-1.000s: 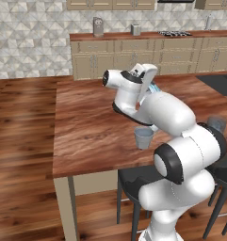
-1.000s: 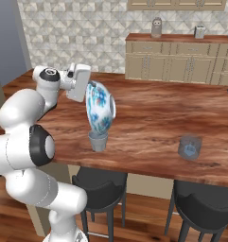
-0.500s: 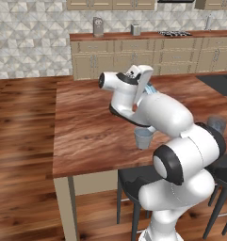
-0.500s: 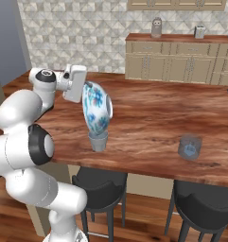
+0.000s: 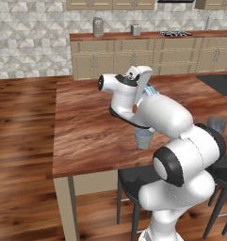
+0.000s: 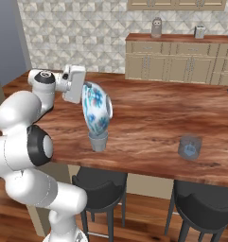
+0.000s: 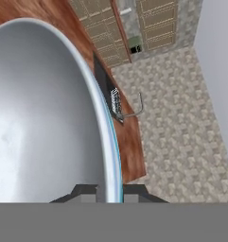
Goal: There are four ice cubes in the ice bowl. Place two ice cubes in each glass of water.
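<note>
Above the near edge of the wooden surface (image 6: 148,118), the claw (image 7: 109,191) was closed on the rim of the ice bowl (image 6: 95,114), one finger on each side of the thin wall. The bowl was tipped up on edge, almost vertical, its blue-patterned underside facing the right base camera and its pale inner face filling much of the hand camera's picture. Its lowest edge hung directly over one glass of water (image 6: 98,141), touching or just clear of that glass's mouth; I could not tell which. From the left base camera the same glass (image 5: 143,138) stood partly behind the arm. The second glass (image 6: 189,148) stood well apart, farther along the near edge. No ice cubes could be made out.
</note>
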{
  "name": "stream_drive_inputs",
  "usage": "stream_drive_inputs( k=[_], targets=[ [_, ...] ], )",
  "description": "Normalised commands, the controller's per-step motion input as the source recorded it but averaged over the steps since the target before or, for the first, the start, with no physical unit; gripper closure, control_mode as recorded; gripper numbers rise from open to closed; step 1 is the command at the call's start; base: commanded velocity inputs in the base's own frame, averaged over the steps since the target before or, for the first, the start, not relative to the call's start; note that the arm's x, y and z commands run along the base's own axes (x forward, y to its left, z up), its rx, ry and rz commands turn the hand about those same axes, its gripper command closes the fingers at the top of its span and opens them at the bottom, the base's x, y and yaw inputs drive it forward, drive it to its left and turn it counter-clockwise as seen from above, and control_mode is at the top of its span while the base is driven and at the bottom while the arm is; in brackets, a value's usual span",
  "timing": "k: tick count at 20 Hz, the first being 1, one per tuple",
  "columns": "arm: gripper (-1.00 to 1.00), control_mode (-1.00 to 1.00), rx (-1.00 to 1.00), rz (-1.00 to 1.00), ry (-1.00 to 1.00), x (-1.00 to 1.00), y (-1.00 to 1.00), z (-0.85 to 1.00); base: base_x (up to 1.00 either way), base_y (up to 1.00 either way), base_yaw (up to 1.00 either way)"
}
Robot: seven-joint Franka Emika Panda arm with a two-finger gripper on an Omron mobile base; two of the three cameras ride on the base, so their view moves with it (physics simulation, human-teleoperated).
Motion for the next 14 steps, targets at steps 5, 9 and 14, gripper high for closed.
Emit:
stream_drive_inputs(
  k=[5,9,14],
  targets=[
    [1.0,-1.0,-0.02,0.02,-0.01,-0.01,0.0,0.13,0.0,0.0,0.0],
    [1.0,-1.0,0.0,0.0,-0.08,-0.11,-0.06,0.44,0.0,0.0,0.0],
    [1.0,-1.0,0.05,0.0,-0.12,-0.37,-0.51,0.16,0.0,0.0,0.0]
  ],
)
